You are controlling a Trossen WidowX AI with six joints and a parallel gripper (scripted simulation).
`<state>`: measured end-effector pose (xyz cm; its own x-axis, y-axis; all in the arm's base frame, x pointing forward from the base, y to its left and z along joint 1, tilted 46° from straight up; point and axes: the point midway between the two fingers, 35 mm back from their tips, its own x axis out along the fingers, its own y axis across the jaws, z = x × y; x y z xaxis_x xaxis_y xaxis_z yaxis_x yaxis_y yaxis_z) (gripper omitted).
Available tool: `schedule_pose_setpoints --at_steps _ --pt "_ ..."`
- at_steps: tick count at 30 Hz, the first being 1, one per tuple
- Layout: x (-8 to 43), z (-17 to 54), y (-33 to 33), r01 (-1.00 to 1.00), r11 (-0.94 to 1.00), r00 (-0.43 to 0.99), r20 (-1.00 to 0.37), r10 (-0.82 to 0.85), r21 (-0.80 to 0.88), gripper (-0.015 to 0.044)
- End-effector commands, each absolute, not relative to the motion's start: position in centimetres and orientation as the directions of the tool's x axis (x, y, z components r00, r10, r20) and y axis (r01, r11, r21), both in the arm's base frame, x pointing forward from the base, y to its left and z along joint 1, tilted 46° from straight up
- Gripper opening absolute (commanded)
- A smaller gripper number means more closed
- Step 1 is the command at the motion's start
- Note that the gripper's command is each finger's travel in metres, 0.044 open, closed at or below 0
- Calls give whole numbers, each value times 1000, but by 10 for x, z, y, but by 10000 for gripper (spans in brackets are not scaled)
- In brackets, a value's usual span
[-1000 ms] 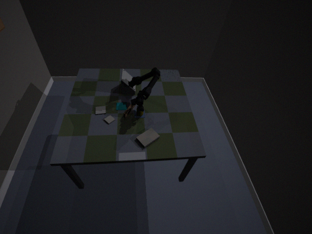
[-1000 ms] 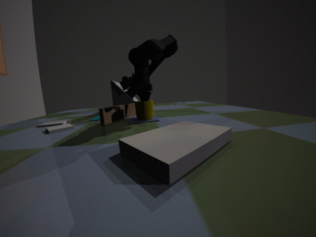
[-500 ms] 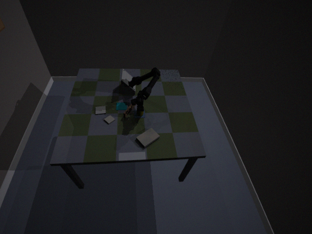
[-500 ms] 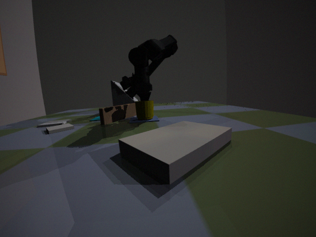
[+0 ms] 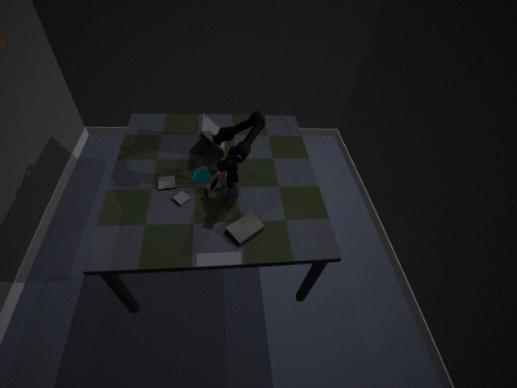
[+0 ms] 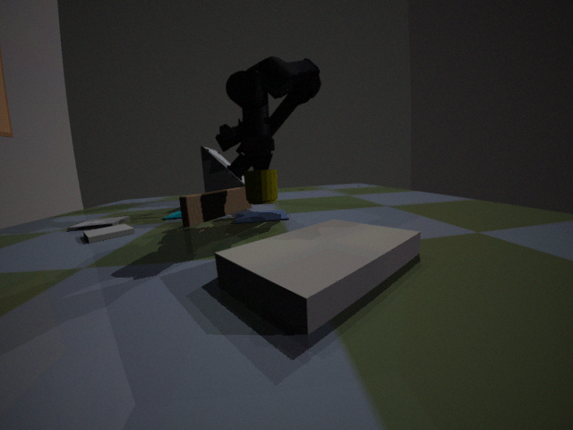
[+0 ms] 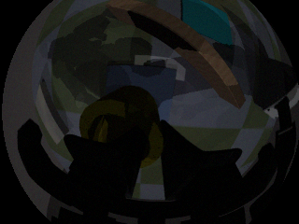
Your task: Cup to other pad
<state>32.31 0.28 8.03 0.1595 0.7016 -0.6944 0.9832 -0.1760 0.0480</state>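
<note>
The yellow cup (image 5: 233, 184) (image 6: 261, 187) (image 7: 151, 112) hangs roughly upright a little above the blue pad (image 5: 226, 192) (image 6: 263, 217) (image 7: 140, 77), with a gap under it in the exterior view. My gripper (image 5: 232, 179) (image 6: 260, 168) (image 7: 154, 123) is shut on the cup at its upper wall. The cup's inside is dark in the wrist view, and I cannot make out the marbles. The teal pad (image 5: 201, 176) (image 6: 173, 215) (image 7: 207, 21) lies to the left in the top and exterior views, with nothing seen on it.
A wooden plank (image 5: 212, 184) (image 6: 235, 199) (image 7: 217, 75) stands on edge beside the pads, partly between them. A tilted white panel (image 5: 210, 127) stands behind. A thick pale box (image 5: 245, 227) (image 6: 319, 259) lies in front. Two small pale blocks (image 5: 181, 197) (image 5: 166, 182) lie left.
</note>
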Motion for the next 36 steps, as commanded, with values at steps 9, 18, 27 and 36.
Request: schedule_pose_setpoints --at_steps 9,18,27,36 --pt "318 109 -28 982 -179 165 -696 698 54 0" --pt "314 120 -37 982 -179 165 -694 700 53 0" --pt "315 117 -34 982 -182 165 -692 703 49 0" --pt "313 116 -35 982 -182 165 -692 703 49 0"
